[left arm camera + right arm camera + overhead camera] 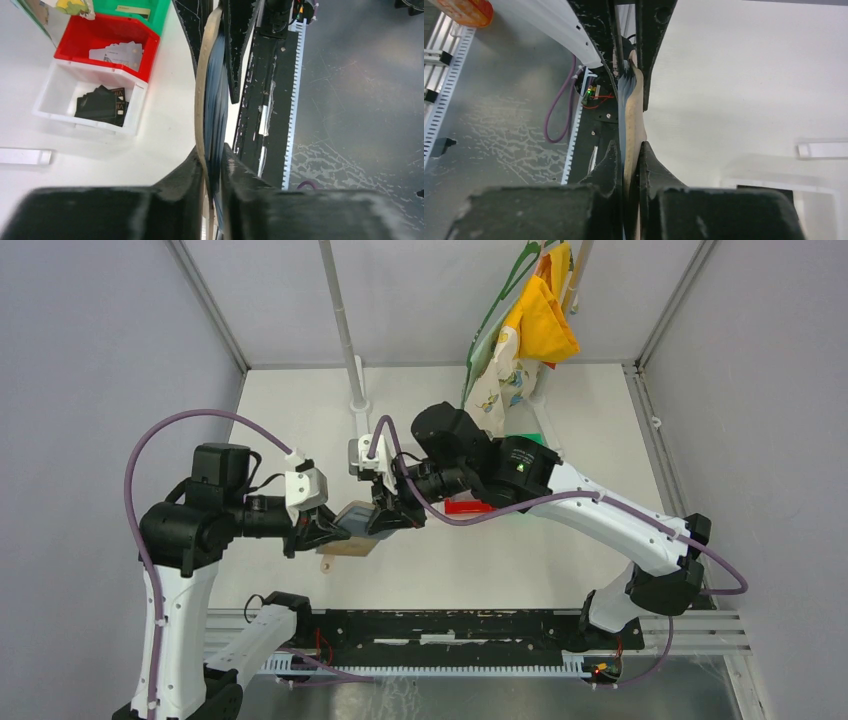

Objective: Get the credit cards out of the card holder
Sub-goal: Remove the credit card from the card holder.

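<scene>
While both arms hold the card holder [357, 530] aloft over the desk's [480, 560] near middle, the left fingers [186, 172] pinch one end nearly shut and the right fingers [650, 167] clamp the opposite end likewise. Pale credit cards [120, 52] lie in the red bin [102, 67]; none shows in the holder. Sound practice: keep one grip firm, regrip the other on a single flap, and spread gently.

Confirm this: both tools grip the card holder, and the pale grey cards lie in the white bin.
One thing is wrong: the pale grey cards lie in the red bin, as the left wrist view shows; the white bin holds black cards. The left tool and right tool do both grip the card holder.
</scene>
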